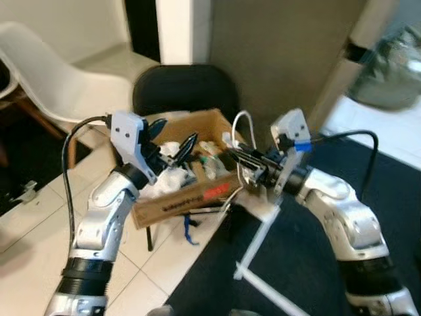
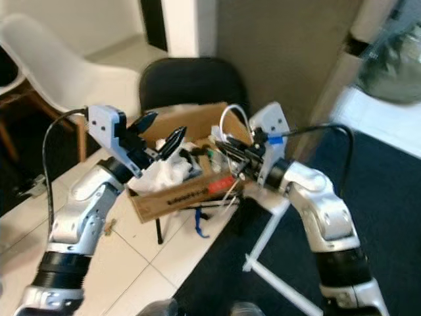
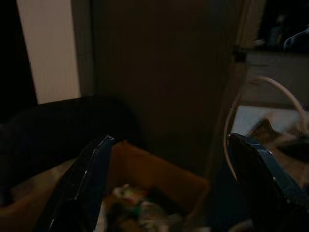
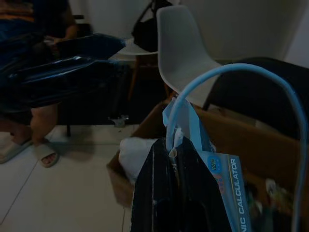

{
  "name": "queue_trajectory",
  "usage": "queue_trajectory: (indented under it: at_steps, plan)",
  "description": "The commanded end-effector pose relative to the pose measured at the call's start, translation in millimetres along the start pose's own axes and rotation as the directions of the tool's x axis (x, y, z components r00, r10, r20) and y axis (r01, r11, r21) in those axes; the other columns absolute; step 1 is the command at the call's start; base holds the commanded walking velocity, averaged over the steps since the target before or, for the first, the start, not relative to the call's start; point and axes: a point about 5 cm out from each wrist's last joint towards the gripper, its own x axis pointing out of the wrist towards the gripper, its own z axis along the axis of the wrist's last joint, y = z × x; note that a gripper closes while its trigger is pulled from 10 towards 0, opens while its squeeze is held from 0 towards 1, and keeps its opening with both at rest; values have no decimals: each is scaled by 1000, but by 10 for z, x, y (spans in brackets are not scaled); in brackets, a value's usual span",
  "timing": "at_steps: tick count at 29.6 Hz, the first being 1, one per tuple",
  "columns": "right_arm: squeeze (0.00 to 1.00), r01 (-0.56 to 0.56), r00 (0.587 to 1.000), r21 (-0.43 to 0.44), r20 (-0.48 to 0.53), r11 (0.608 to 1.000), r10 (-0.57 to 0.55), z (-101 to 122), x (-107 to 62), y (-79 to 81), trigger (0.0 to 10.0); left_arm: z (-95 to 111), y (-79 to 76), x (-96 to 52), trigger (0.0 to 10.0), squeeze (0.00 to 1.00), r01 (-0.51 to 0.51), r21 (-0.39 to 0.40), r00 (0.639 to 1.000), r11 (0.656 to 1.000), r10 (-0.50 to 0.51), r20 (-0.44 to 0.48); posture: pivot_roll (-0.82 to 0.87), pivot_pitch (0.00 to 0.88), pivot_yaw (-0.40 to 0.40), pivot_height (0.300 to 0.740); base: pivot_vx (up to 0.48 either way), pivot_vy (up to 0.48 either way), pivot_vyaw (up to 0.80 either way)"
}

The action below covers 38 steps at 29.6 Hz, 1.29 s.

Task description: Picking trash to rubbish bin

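Currently, the cardboard box [image 1: 187, 191] serving as the rubbish bin rests on a black chair [image 1: 185, 89] and holds crumpled white paper [image 1: 172, 172] and mixed trash. Red print marks its front wall.

The left gripper [image 1: 172, 139] hovers over the box's left half with its two black fingers spread apart and nothing between them. In the left wrist view, the fingers [image 3: 79, 186] frame the brown box interior and the trash inside it.

The right gripper [image 1: 238, 160] is positioned over the box's right rim, fingers pressed together on a white cable. The right wrist view shows the printed word "CALCULATOR" on the package, which is beyond the fingers [image 4: 166, 193]. The white cable loop [image 1: 242, 125] arches up from the gripper, just beside the package.

A white chair [image 1: 46, 72] stands behind and to the left of the box. In the right wrist view, a person's leg and sandalled foot [image 4: 36, 145] rest on the tiled floor [image 1: 39, 230]. A dark carpet [image 1: 309, 257] lies to the right.
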Motion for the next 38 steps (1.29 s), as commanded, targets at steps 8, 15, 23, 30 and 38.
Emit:
queue_trajectory:
  at_steps: [8,15,23,30,38]
  plan:
    - [0,110,994,-28,-24,994,-111,-32,16,-114,10000,-153,161,-323,10000,0,-22,-20,986,1000,19,-164,-27,0,-25,740,368,0,100]
    - [0,157,988,-26,11,987,-156,38,3,-190,10000,-330,234,-521,10000,0,-42,-41,960,998,29,-278,-24,0,-30,740,331,0,0]
    - [0,152,987,-34,55,988,-150,150,21,-236,10000,-286,229,-572,10000,0,11,-64,951,998,-30,-307,-22,0,-21,740,305,0,0]
    - [0,85,994,-151,-54,985,-95,74,107,-234,10000,-234,117,-623,10000,0,124,-98,938,987,-149,-314,-20,0,-26,740,162,0,0]
    - [0,-48,980,-256,-201,966,-4,-75,299,-147,10000,-228,46,-698,10000,0,166,-112,920,980,-195,-339,9,0,-48,740,0,0,0]
